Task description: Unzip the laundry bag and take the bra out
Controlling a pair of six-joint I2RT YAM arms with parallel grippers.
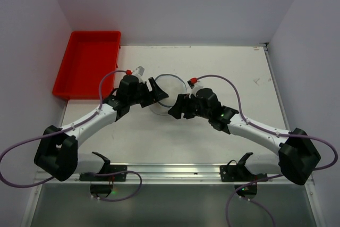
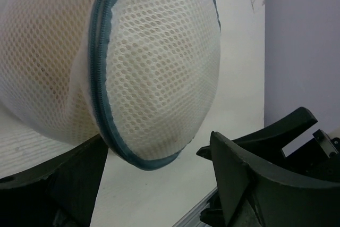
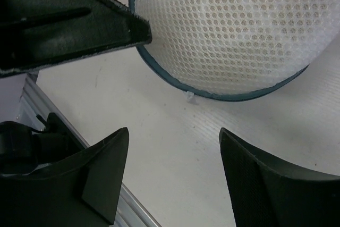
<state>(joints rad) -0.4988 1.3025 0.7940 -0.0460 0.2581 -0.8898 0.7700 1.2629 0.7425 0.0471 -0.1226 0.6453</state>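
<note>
On the table, the laundry bag sits zipped.
Left gripper at its 9 o'clock and right gripper at 5 o'clock hold jaws apart, empty, close enough to reach the zip.

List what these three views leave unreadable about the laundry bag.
- Contents: in the left wrist view, the mesh of the laundry bag lets through only a pale blur. What it is cannot be told.
- Zip pull and zip state: in the top view, the left tool and right tool cover the bag's sides. Both wrist views cut the bag off at the frame edge.
</note>
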